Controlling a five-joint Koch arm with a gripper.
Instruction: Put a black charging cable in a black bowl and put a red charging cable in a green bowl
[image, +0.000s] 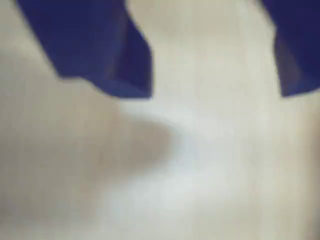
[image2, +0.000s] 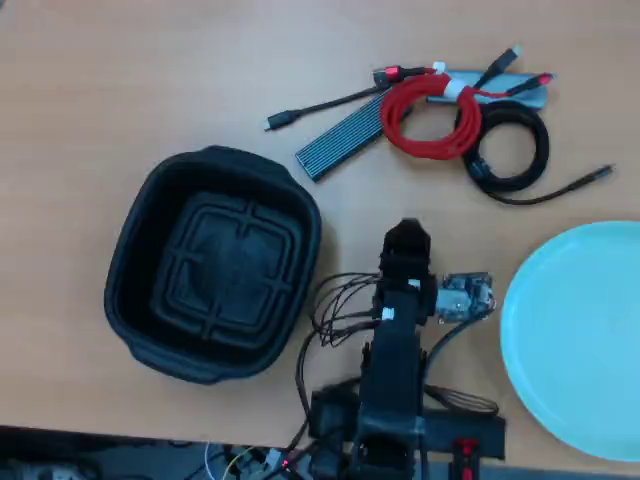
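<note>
In the wrist view, the gripper (image: 215, 95) is holding its two blue fingers (image: 115, 60) spread apart over the bare, blurry table (image: 200, 175), with nothing lying between them. In the overhead view, the gripper (image2: 407, 236) is pointing up the picture, and the black bowl (image2: 135, 260) is sitting empty to the left of the fingers while the green bowl (image2: 575, 330) is sitting empty to their right. The red cable (image2: 425, 120) is lying beyond the fingertips, partly over a grey ribbed box (image2: 340, 140), with the black cable (image2: 512, 150) coiled just beside it on the right.

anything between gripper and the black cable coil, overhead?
Nothing: overhead view shows bare table between the gripper and the black charging cable.
</note>
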